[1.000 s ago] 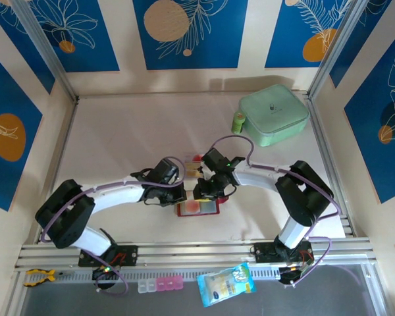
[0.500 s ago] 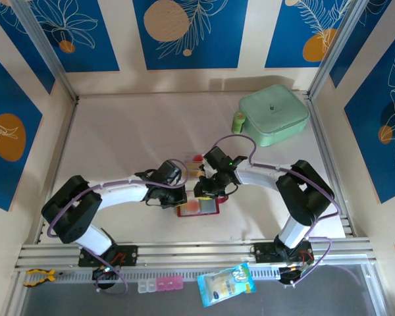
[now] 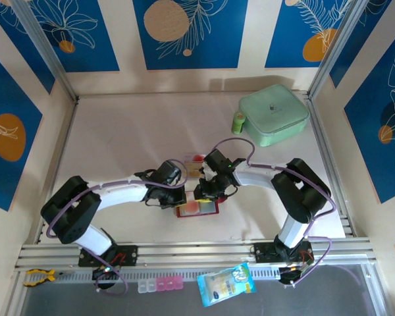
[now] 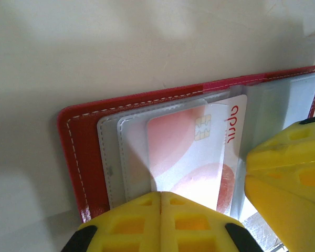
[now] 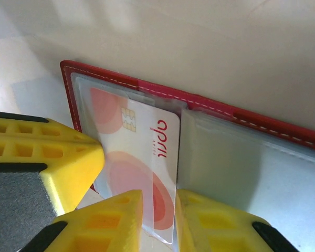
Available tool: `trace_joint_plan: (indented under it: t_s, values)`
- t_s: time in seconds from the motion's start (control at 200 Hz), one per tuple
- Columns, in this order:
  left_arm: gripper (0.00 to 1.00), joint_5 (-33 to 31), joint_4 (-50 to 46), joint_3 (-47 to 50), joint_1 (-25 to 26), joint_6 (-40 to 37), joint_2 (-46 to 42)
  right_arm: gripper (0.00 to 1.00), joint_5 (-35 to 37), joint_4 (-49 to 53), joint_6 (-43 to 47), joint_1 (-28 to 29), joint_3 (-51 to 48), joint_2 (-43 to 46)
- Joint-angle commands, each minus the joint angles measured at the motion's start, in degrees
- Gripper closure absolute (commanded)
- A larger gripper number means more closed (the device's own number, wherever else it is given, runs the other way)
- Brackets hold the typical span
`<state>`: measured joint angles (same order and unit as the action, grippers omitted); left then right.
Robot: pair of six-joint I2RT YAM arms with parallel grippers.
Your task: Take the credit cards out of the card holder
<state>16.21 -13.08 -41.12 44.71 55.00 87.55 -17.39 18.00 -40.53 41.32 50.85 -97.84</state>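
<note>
The red card holder (image 3: 199,209) lies open on the table (image 3: 118,145). It is low in the middle of the top view, right between the two arms. Under its clear pocket (image 4: 111,157) sits a white and pink credit card (image 4: 191,152) with a little gold chip (image 4: 202,127).

The left claw (image 4: 161,205) is at the bottom of the left wrist view. Its two yellow fingers are almost shut, most likely on a thin part of the holder. It sits at the near edge of the card holder. I think it is holding on so the holder cannot slide.

The right claw (image 5: 158,210) is at the bottom of the right wrist view. Its yellow fingers are partly open. The edge of the card sits loose in the gap between them.

So the step now looks like pulling this card out. Most of the card is under the clear pocket, so it is not out yet.

Next, the right claw should close on the card and pull it flat and straight toward the bottom of its view, while the left claw holds the holder down. If the pull tips up, the holder may lift, or the thin card may slip from the fingers.

The mint-green case (image 3: 274,115) sits at the upper right of the top view, well apart from all this.
</note>
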Motion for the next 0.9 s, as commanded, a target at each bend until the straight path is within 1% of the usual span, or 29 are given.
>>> trace_joint_plan:
  t_s: [0.0,0.15,0.2,0.255,0.335,0.405,0.5,0.615,0.665,0.785,0.895]
  values:
    - [0.98,-1.09,-2.38,-0.21,0.29,-0.54,-0.50,0.76,-1.51,-0.09,-0.16,-0.27,-0.68,-0.85]
    - [0.97,-0.92,-2.38,-0.34,0.35,-0.38,-0.46,0.76,-1.51,-0.22,-0.16,-0.28,-0.81,-1.18]
    - [0.95,-0.78,-2.10,-0.36,0.34,-0.30,-0.77,0.76,-1.59,-0.25,-0.17,-0.28,-0.93,-1.23]
    - [0.91,-0.74,-1.96,-0.45,0.32,-0.01,-1.18,0.76,-1.60,-0.44,-0.25,-0.28,-1.04,-1.35]
    - [0.89,-0.82,-2.05,-0.62,0.30,0.02,-1.43,0.76,-1.69,-0.68,-0.34,-0.29,-1.27,-1.31]
    - [0.89,-0.83,-2.12,-0.56,0.34,-0.05,-1.24,0.76,-1.77,-0.77,-0.42,-0.23,-1.35,-1.30]
    - [0.94,-0.74,-1.93,-0.19,0.35,0.01,-0.89,0.76,-1.77,-0.77,-0.34,-0.28,-1.39,-1.30]
    - [0.97,-1.17,-2.65,-0.10,0.44,0.02,-0.93,0.76,-1.77,-0.85,-0.33,-0.36,-1.41,-1.62]
    - [0.95,-1.26,-2.74,-0.10,0.45,0.02,-1.28,0.76,-1.86,-0.95,-0.34,-0.36,-1.42,-1.75]
    - [0.88,-1.53,-3.22,-0.51,0.40,-0.08,-2.09,0.76,-2.08,-1.09,-0.42,-0.36,-1.49,-1.87]
    - [0.88,-1.62,-3.50,-0.62,0.41,-0.21,-2.46,0.76,-2.04,-1.04,-0.42,-0.34,-1.50,-1.89]
